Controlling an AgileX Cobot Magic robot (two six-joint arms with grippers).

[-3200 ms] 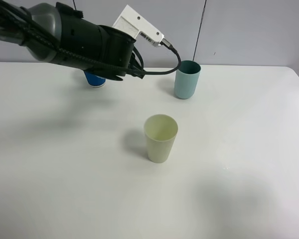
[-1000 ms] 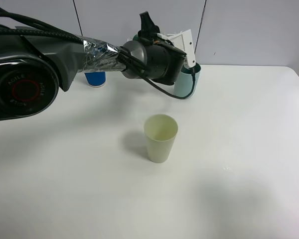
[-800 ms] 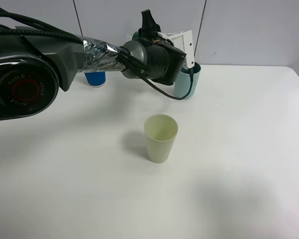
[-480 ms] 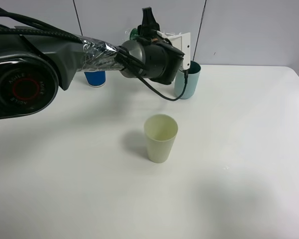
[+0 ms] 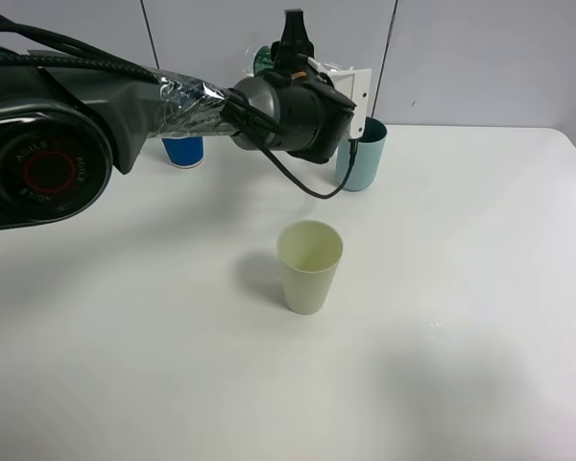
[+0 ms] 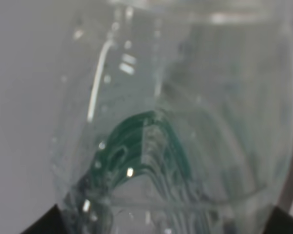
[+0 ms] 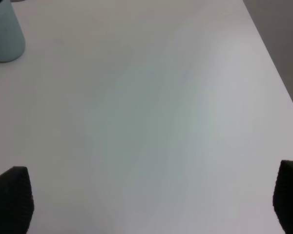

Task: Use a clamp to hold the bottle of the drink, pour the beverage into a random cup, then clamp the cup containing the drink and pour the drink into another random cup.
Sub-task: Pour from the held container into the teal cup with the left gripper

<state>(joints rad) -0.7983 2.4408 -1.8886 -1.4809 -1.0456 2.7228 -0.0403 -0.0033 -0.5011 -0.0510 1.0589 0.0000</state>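
My left gripper [image 5: 284, 50] reaches across to the back of the table and is shut on the bottle of the drink [image 6: 176, 122]. The clear ribbed bottle with its green label fills the left wrist view. From above only a green bit of the bottle [image 5: 260, 63] shows behind the wrist. The teal-blue cup [image 5: 367, 158] stands just right of that wrist, partly hidden by it. The pale yellow-green cup [image 5: 309, 266] stands mid-table, apart from both. Any beverage is too unclear to make out. My right gripper [image 7: 149, 214] is open over bare table, with the teal-blue cup [image 7: 5, 31] far off.
A blue-and-white paper cup [image 5: 182, 151] stands at the back left, partly behind the left arm. The thick left arm [image 5: 96, 96] spans the back left. The white table [image 5: 461, 336] ends at its right edge [image 7: 278, 73].
The left wrist has turned a good way and moved right. Its finger now points higher, less of the teal cup shows, and a green bit of the bottle has come into sight.
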